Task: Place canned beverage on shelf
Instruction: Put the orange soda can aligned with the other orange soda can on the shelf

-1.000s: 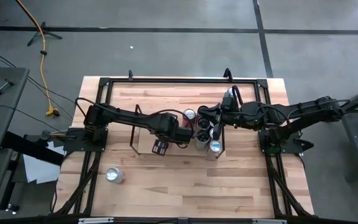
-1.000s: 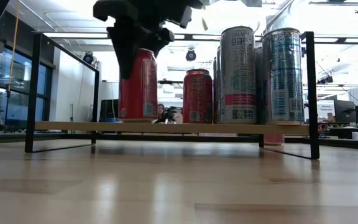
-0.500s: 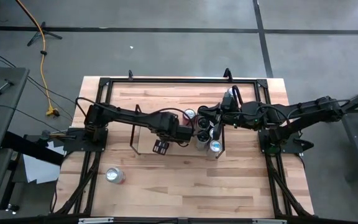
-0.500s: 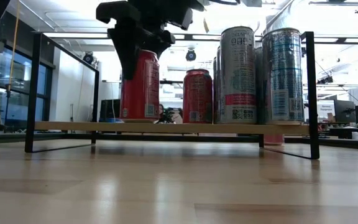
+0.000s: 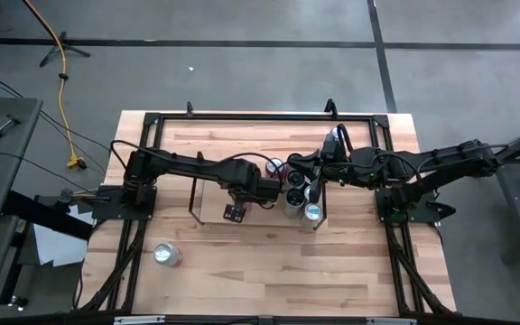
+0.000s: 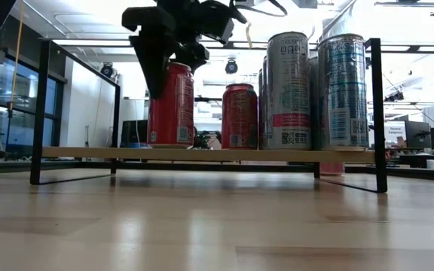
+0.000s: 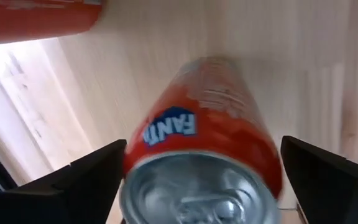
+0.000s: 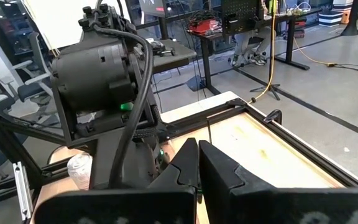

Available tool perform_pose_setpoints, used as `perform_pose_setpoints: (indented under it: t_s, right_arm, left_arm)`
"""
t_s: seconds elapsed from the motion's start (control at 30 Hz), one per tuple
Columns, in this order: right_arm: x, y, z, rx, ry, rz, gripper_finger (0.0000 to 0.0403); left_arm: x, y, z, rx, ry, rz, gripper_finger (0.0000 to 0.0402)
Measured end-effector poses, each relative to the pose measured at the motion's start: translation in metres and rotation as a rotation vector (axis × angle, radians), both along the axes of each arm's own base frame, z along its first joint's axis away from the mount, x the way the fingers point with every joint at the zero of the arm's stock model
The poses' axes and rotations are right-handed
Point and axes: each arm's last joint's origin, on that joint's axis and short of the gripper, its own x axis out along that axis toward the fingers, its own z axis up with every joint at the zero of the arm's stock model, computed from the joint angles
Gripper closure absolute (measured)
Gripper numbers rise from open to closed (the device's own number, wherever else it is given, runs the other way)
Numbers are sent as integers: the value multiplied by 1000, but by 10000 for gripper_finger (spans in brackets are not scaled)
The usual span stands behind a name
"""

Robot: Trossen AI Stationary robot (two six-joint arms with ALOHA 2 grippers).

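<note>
Left gripper (image 6: 170, 53) spread wide around the orange can (image 6: 171, 103), standing on the shelf (image 6: 202, 153) at centre-left of the low view. Right gripper (image 8: 197, 163) shut, waiting. Risk: could tip the can if lifted crooked, finger catching its rim.

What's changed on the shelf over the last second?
The left gripper has spread its fingers off the orange Fanta can, which now stands free on the shelf. The other cans on the shelf, the loose can on the table and the shut right gripper stayed put.
</note>
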Motion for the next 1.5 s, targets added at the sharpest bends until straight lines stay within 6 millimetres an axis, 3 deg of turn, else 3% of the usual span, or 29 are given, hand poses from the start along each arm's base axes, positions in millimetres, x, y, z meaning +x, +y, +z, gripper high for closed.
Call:
perform_pose_setpoints:
  t_s: [0.43,0.77,0.9,1.17,1.5]
  right_arm:
    - [0,0,0,-10,6,2,402]
    - [0,0,-1,-12,18,3,402]
    - [0,0,-1,-10,18,3,402]
    - [0,0,-2,-6,23,2,402]
    - [0,0,-2,9,20,-1,402]
  left_arm:
    - [-8,3,56,-50,-69,40,15]
    - [-56,6,102,-142,-199,81,16]
    - [-78,8,90,-157,-262,158,16]
    - [-113,8,34,-175,-300,253,16]
    - [-100,7,2,-149,-232,142,25]
